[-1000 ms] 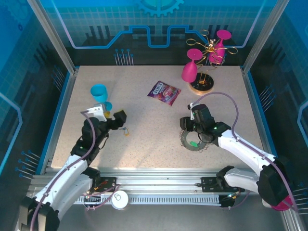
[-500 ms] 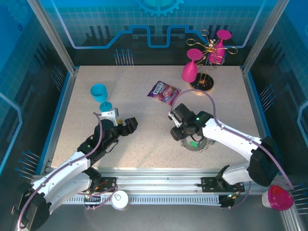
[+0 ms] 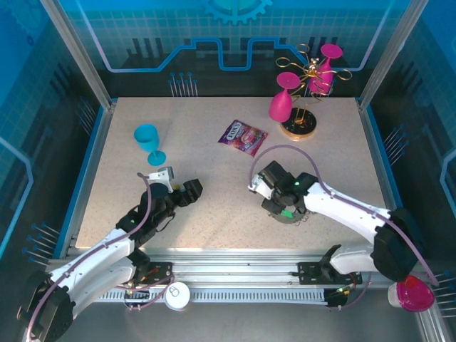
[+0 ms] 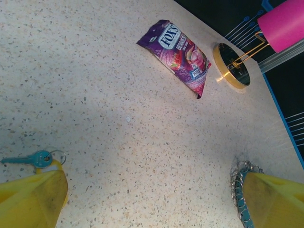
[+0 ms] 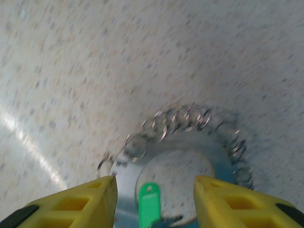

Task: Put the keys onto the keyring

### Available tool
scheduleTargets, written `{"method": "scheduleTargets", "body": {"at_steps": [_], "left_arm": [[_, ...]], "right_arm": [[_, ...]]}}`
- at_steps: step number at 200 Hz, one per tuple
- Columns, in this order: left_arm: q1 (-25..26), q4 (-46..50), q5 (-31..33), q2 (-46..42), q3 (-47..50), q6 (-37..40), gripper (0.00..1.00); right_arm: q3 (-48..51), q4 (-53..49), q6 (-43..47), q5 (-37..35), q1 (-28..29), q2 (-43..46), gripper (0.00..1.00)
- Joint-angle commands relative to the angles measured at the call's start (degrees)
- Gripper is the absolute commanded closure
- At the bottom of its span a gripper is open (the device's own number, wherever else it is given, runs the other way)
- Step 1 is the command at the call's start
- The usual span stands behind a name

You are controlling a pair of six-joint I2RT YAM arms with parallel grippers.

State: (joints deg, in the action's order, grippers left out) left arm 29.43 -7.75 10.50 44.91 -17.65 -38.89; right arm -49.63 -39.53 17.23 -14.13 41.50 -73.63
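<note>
The keyring [image 5: 190,142], a flat grey ring with wire loops round its rim, lies on the table right of centre [image 3: 291,214]. A green key [image 5: 148,204] rests in its hole. My right gripper [image 5: 154,209] hangs open just above the ring, its yellow fingers [image 5: 66,204] on either side of the green key without touching it; from above it stands at the ring's left edge [image 3: 279,202]. My left gripper [image 3: 189,191] is open and empty over bare table. A teal key [image 4: 26,159] with a small wire loop lies by its left finger [image 4: 33,199]. The keyring's edge [image 4: 239,187] peeks out beside the other finger.
A purple candy bag [image 3: 242,136] lies at mid-table. A blue goblet [image 3: 148,141] stands at the left. At the back right, a gold wire stand on a round black base [image 3: 298,126] carries pink goblets [image 3: 281,103]. Blue walls fence the table.
My left gripper slid right and toward the near edge, and opened slightly wider. My right gripper swung toward the near edge, from the ring's far side to its left edge.
</note>
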Motion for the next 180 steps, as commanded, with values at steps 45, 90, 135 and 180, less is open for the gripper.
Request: {"method": "scheduleTargets", "body": {"at_steps": [45, 90, 135, 180], "left_arm": [[0.34, -10.17, -0.76, 5.76, 1.18, 1.54, 0.05], [0.35, -16.93, -0.47, 9.37, 1.54, 1.28, 0.04], [0.29, -18.83, -1.79, 10.78, 1.30, 0.96, 0.04], [0.34, -21.11, -2.99, 11.68, 1.05, 0.02, 0.04]], "right_arm": [[8.30, -3.63, 19.65, 3.08, -1.93, 13.03, 0.55], [16.90, -0.62, 26.13, 8.38, -1.86, 21.03, 0.53], [18.59, 3.12, 26.34, 14.03, -1.74, 18.85, 0.56], [18.65, 8.72, 26.69, 12.15, -1.85, 13.51, 0.63]]}}
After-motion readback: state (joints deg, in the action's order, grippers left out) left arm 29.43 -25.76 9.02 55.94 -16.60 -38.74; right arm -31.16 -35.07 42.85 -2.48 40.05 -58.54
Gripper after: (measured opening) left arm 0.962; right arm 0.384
